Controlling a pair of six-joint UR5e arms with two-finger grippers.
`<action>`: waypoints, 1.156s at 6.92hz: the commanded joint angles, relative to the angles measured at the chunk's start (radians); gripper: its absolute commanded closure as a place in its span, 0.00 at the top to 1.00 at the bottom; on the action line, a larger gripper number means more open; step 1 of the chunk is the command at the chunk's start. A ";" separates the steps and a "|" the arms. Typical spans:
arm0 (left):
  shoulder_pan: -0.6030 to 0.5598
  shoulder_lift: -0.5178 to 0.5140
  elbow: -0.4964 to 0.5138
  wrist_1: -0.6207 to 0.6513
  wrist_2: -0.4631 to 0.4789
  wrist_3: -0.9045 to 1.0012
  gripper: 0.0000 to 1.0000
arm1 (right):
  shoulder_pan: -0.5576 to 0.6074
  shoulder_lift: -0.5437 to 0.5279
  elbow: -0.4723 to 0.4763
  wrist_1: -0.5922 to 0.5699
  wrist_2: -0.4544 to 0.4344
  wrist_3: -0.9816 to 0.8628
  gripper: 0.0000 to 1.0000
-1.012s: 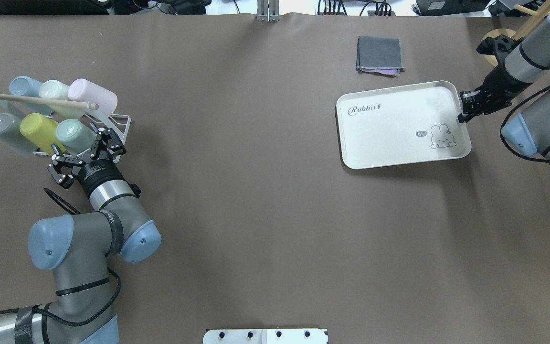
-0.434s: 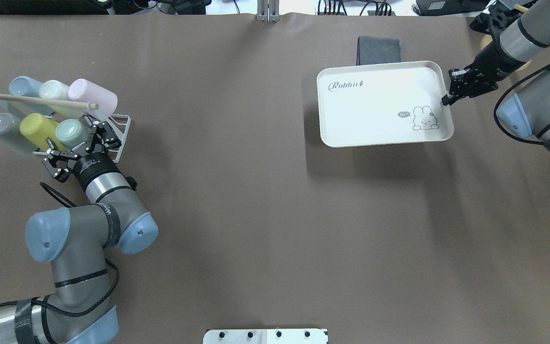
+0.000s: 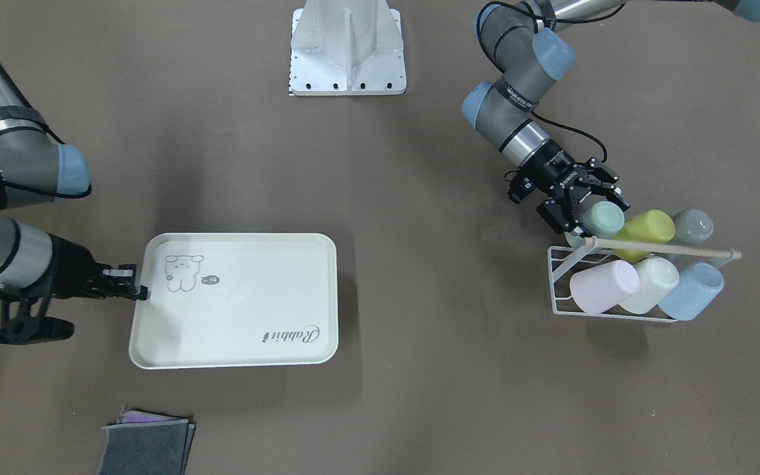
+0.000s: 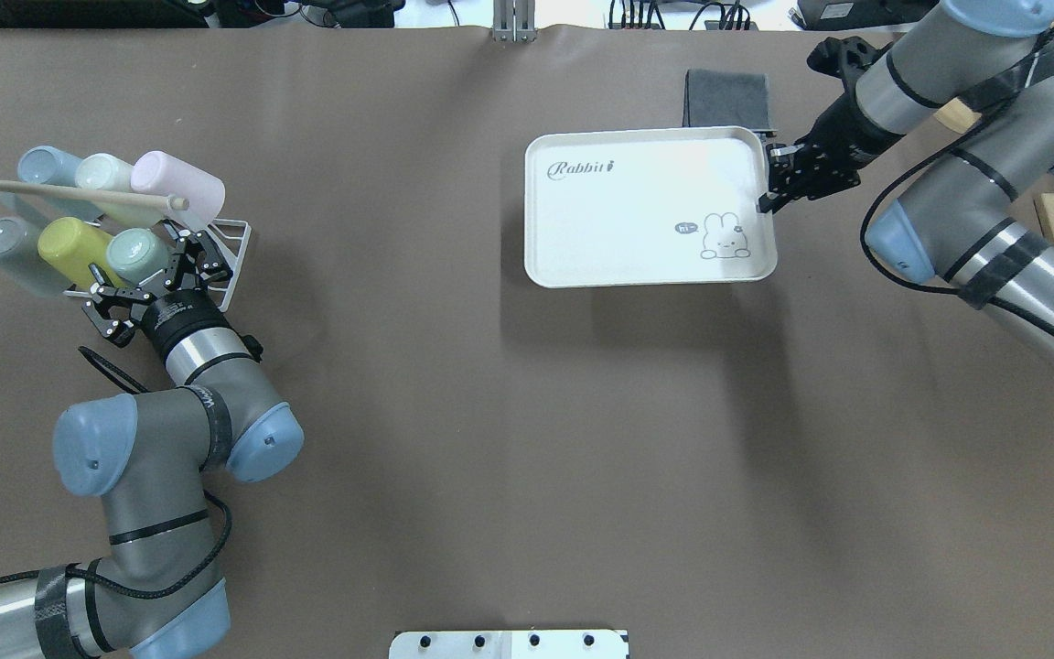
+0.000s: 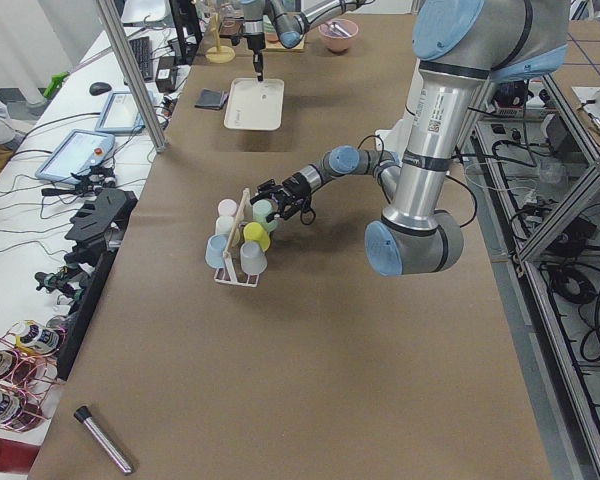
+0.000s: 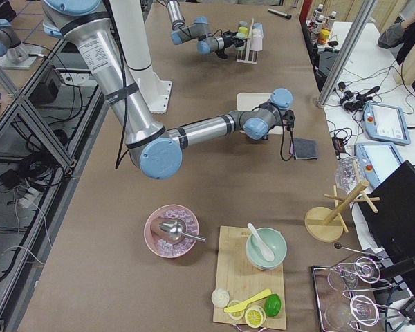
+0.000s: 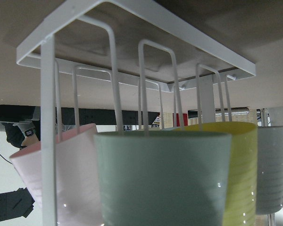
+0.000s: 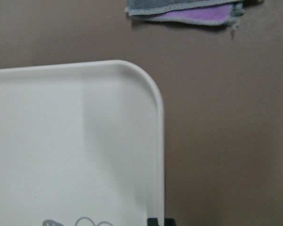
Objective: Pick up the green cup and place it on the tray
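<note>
In one rack (image 7: 48, 117), six cups (image 3: 650, 280), one the green cup (image 4: 135, 256); one tray (image 4: 618, 220).

Grey arms (image 4: 161, 513) — blue caps (image 4: 92, 455); left claw (image 4: 147, 275), right claw (image 4: 769, 197) black.

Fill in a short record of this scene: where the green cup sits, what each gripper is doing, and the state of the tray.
green cup: upside down in the white wire rack, next to a yellow cup
left gripper: at the green cup, jaws open; contact cannot be told
tray: empty, apparently lifted, shadow offset below it
right gripper: jaws shut on the tray's short edge
task status: green cup not yet on tray
</note>
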State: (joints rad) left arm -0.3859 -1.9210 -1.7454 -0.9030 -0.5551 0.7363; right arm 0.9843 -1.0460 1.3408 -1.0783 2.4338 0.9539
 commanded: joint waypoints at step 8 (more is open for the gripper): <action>-0.002 -0.024 0.046 0.007 0.044 0.002 0.96 | -0.300 0.060 0.021 0.176 -0.234 0.350 0.00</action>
State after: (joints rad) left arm -0.3888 -1.9413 -1.7037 -0.8998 -0.5140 0.7370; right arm 0.6923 -0.9792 1.3566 -0.9026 2.1985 1.3391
